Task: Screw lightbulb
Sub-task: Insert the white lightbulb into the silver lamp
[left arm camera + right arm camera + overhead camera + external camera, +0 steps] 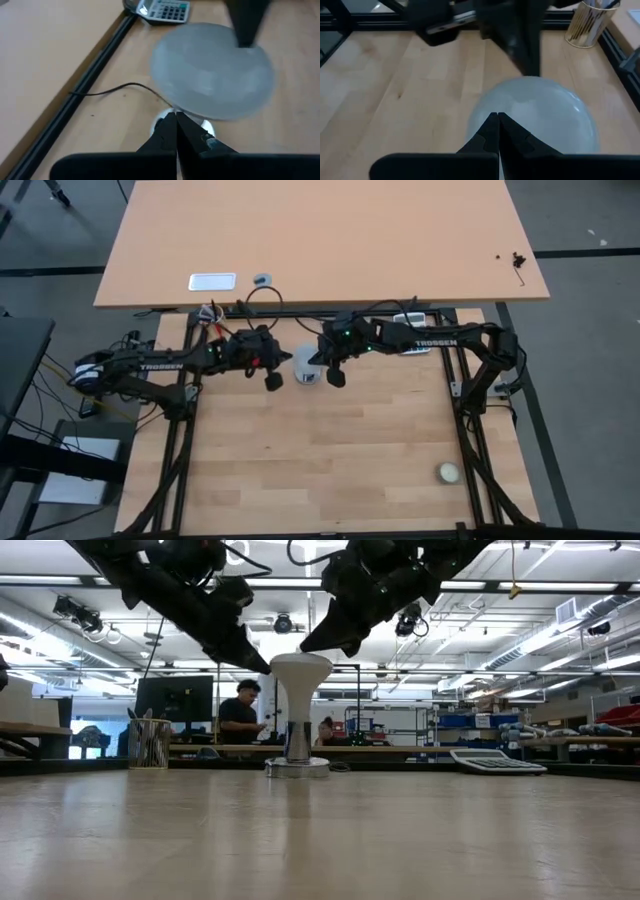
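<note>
The white lightbulb (306, 366) stands upright with its dome up. Its grey screw base sits in the round socket disc (297, 767) at the table's far middle. My left gripper (273, 382) is shut, its tip by the dome's left rim (274, 662). My right gripper (336, 377) is shut, its tip just over the dome's right top (318, 658). In the high view the tips stand at the dome's left edge and over its right part. The dome fills part of the left wrist view (212, 75) and of the right wrist view (540, 115). My left gripper's shut fingertips (176, 120) slant down at the dome's edge from the table's left; I cannot tell whether they touch it. My right gripper's shut fingertips (498, 120) slant down at the dome from the right; I cannot tell whether they touch it.
A cream-white ball (448, 472) lies near the table's right near corner. A calculator (497, 761) lies at the far right and a pen cup (148, 740) stands at the far left. The socket's thin black cord (115, 89) runs toward the table's rail. People sit in the room behind.
</note>
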You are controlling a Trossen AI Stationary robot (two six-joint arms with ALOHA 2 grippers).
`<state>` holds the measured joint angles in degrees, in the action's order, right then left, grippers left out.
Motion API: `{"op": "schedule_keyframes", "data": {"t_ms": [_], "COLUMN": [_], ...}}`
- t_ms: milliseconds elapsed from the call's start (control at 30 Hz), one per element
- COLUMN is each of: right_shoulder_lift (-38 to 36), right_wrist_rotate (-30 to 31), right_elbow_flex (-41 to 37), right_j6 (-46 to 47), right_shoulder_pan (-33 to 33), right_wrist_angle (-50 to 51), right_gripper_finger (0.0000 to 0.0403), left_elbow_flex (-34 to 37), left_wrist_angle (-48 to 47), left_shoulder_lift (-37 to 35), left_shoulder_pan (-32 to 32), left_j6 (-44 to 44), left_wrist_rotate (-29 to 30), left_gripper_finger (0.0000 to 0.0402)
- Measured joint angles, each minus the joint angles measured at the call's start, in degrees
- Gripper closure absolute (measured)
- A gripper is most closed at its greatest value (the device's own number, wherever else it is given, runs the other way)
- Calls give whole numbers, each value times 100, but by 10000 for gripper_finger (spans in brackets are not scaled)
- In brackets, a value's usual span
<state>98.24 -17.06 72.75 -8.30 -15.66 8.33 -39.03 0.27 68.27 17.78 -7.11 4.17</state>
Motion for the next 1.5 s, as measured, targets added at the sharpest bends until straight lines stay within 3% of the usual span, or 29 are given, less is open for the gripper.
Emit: {"op": "schedule_keyframes", "data": {"t_ms": [533, 867, 1167, 1500], "right_shoulder_lift": [13, 13, 13, 6], "right_wrist_rotate": [30, 101, 114, 138], "right_elbow_flex": [-1, 0, 0, 3], "right_j6": [64, -78, -109, -92], "right_shoulder_pan": [-309, -409, -443, -415], "right_wrist_angle": [-533, -469, -278, 20], "right_gripper_finger": [394, 394, 394, 394], "left_elbow_flex": [-7, -7, -7, -7], "left_wrist_angle": [-544, -301, -9, 11], "left_shoulder_lift": [-256, -517, 19, 39], "left_shoulder_pan": [125, -209, -509, -462], "left_j6": [25, 139, 162, 152], "left_wrist_rotate": [12, -1290, -1041, -654], "left_gripper_finger": [402, 402, 402, 401]}}
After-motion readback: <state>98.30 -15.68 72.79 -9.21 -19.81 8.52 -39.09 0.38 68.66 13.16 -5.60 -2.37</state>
